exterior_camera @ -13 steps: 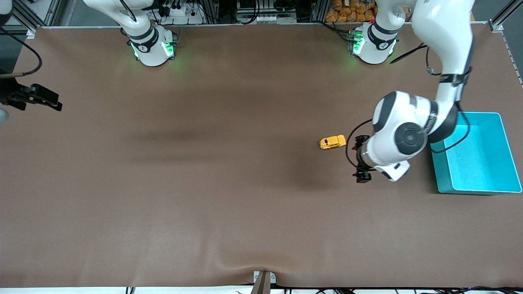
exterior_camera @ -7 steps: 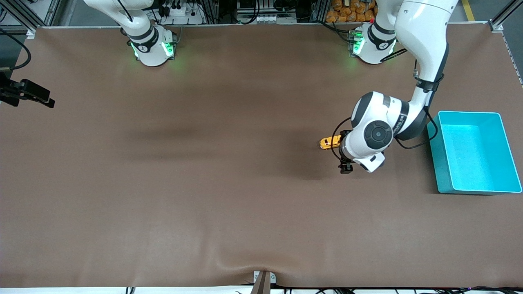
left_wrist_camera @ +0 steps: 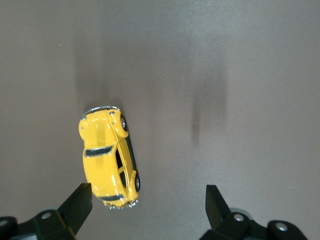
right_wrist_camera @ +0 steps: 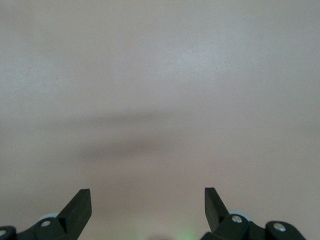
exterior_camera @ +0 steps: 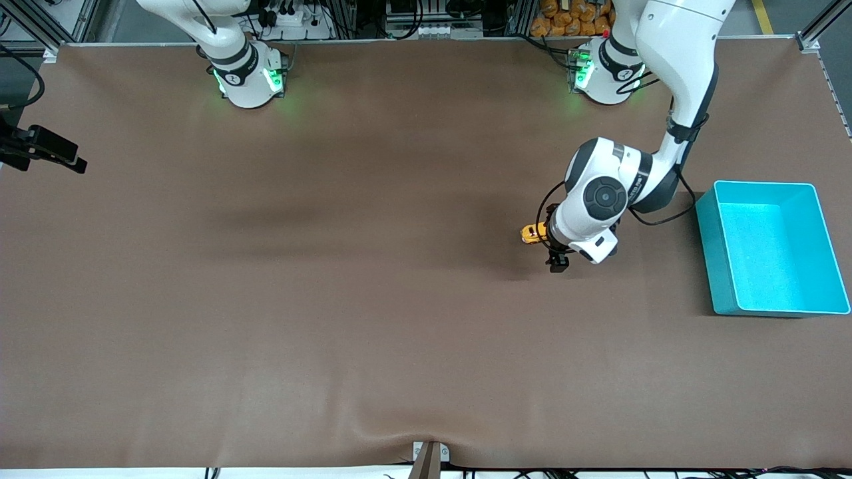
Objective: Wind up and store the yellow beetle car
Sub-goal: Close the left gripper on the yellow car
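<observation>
A brown counter (exterior_camera: 333, 299) fills the front view, with both arm bases along its upper edge.

The right end effector (exterior_camera: 46, 150) sits at the edge of the front view, at the right arm's end of the counter, and the arm waits there. The right wrist view shows its fingers (right_wrist_camera: 77, 207): they stand wide apart with nothing between them, over bare counter.

The car (exterior_camera: 532, 233) sits on the counter toward the left arm's end. In the front view most of it is hidden under the left arm's wrist; only one end shows. The left wrist view shows the whole car (left_wrist_camera: 109, 157), upright on its wheels, with dark windows.

The left end effector (exterior_camera: 554, 247) is over the car. In the left wrist view its fingers (left_wrist_camera: 80, 205) are spread wide and hold nothing; one fingertip lies just beside the car's end, and the car is off centre in the gap.

The turquoise bin (exterior_camera: 819, 246) stands near the left arm's end of the counter, well apart from the car. Neither wrist view shows it.
</observation>
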Robot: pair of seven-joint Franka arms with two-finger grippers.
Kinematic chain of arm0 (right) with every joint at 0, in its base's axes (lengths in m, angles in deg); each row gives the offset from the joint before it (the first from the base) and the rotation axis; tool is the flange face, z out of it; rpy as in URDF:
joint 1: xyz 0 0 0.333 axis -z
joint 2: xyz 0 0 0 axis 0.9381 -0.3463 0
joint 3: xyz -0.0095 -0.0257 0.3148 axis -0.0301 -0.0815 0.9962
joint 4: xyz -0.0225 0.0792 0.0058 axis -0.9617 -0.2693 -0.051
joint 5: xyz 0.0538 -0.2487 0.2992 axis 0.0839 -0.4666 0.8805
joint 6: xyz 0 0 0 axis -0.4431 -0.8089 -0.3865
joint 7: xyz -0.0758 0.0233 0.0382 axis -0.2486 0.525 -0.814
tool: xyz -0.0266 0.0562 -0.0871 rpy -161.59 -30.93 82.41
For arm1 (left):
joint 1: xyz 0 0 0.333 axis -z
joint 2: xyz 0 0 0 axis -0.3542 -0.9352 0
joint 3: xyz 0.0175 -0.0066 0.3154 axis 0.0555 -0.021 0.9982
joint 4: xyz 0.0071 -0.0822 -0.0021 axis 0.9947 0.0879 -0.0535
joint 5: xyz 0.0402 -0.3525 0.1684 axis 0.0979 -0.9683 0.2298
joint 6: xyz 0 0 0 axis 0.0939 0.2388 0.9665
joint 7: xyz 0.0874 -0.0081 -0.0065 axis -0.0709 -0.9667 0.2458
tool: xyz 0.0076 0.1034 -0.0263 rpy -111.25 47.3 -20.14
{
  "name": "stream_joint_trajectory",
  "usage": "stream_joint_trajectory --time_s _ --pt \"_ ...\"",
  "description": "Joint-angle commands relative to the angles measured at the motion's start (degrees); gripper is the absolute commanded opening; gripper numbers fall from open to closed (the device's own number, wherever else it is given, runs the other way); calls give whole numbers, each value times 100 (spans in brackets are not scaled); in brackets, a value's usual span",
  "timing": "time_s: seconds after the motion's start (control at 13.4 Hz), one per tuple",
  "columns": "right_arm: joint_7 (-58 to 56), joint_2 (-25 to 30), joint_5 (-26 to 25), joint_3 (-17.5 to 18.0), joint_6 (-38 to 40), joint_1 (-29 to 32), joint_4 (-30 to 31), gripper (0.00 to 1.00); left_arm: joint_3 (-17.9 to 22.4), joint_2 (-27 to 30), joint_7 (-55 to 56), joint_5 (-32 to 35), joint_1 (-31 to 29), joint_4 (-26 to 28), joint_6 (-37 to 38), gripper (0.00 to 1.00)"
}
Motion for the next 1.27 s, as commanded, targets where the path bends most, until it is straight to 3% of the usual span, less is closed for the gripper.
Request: stream_joint_trajectory --time_s 0.0,1.19 --pt "-3 69 16 56 3 -27 -23 100 -80 300 96 -81 97 524 -307 100" --pt "5 -19 7 47 -15 -98 -225 100 -177 230 167 -28 124 1061 -852 100"
